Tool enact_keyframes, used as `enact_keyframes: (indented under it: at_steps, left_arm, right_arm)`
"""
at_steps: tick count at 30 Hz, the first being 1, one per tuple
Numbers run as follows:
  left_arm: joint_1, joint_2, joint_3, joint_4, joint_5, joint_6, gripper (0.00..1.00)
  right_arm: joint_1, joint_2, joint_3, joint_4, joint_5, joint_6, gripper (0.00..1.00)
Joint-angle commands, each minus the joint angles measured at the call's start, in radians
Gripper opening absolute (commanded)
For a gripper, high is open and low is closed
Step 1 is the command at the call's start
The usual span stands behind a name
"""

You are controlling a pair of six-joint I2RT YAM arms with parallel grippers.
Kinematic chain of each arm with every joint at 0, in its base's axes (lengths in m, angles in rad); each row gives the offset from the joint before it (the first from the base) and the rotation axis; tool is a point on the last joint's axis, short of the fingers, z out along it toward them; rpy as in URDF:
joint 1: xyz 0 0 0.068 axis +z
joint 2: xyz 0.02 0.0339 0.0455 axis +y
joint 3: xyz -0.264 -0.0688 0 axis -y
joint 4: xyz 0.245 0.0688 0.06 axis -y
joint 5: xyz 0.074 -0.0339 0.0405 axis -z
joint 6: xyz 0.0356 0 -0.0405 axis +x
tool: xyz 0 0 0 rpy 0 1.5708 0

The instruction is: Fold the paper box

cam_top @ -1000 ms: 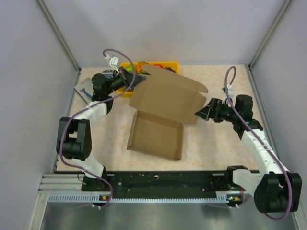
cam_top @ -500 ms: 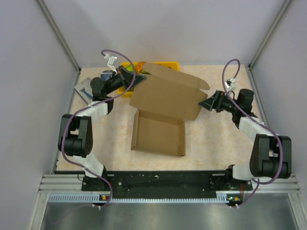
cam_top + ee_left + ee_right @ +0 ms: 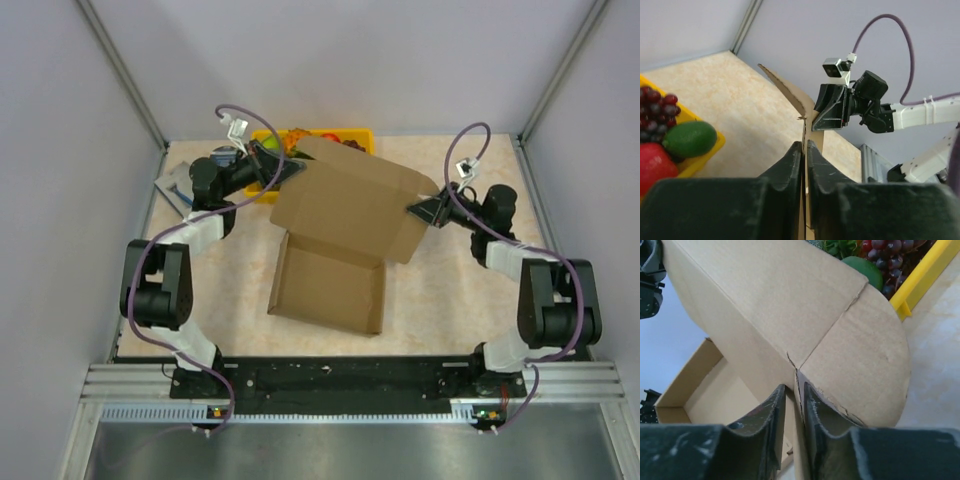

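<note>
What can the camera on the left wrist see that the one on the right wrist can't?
Only the left wrist view: the right gripper from outside, with its arm and purple cable, and a red fruit. Only the right wrist view: the broad lid face and open base of the paper box. Both: the box's edge between that camera's own fingers, grapes, a green fruit and the yellow tray.

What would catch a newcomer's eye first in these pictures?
The brown cardboard box in the middle of the table, its base lying open and its big lid raised at a slant. The left gripper pinches the lid's left edge while the right gripper straddles its right corner. Behind it, a yellow fruit tray sits at the table's back edge.
</note>
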Motion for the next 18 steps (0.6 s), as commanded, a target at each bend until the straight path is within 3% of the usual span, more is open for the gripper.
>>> enact_keyframes:
  at_steps: [1, 2, 3, 5, 6, 7, 11, 12, 13, 15, 16, 18]
  left_arm:
    - [0.007, -0.116, 0.016, -0.335, -0.102, 0.261, 0.24]
    - [0.007, -0.135, 0.018, -0.412, -0.121, 0.306, 0.34]
    - [0.007, -0.155, 0.015, -0.531, -0.153, 0.342, 0.45]
    - [0.012, -0.218, 0.009, -0.664, -0.265, 0.424, 0.53]
    - [0.013, -0.238, -0.002, -0.733, -0.300, 0.435, 0.62]
    - [0.018, -0.292, -0.011, -0.802, -0.352, 0.444, 0.79]
    - [0.058, -0.474, -0.063, -1.202, -0.654, 0.459, 0.79]
    - [0.062, -0.526, -0.063, -1.321, -0.833, 0.462, 0.79]
    - [0.067, -0.544, -0.065, -1.517, -0.926, 0.450, 0.80]
    - [0.096, -0.564, -0.077, -1.685, -1.110, 0.420, 0.85]
    - [0.113, -0.565, -0.082, -1.809, -1.146, 0.410, 0.86]
    - [0.159, -0.555, -0.091, -1.901, -1.250, 0.375, 0.95]
  right_arm:
    - [0.004, -0.071, -0.025, 0.101, 0.024, -0.014, 0.15]
    - [0.004, -0.087, -0.015, 0.030, 0.031, -0.058, 0.02]
    - [0.004, -0.119, -0.007, -0.005, 0.049, -0.083, 0.00]
    - [0.008, -0.139, 0.016, -0.085, 0.057, -0.150, 0.00]
    - [0.010, -0.153, 0.025, -0.110, 0.072, -0.170, 0.00]
    - [0.010, -0.157, 0.036, -0.137, 0.072, -0.198, 0.00]
    - [0.011, -0.188, 0.085, -0.248, 0.083, -0.308, 0.00]
    - [0.011, -0.193, 0.088, -0.257, 0.090, -0.310, 0.00]
    - [0.013, -0.202, 0.093, -0.263, 0.095, -0.310, 0.00]
    - [0.016, -0.203, 0.122, -0.294, 0.098, -0.330, 0.00]
    - [0.016, -0.203, 0.133, -0.332, 0.101, -0.337, 0.00]
    - [0.048, -0.213, 0.156, -0.366, 0.127, -0.370, 0.00]
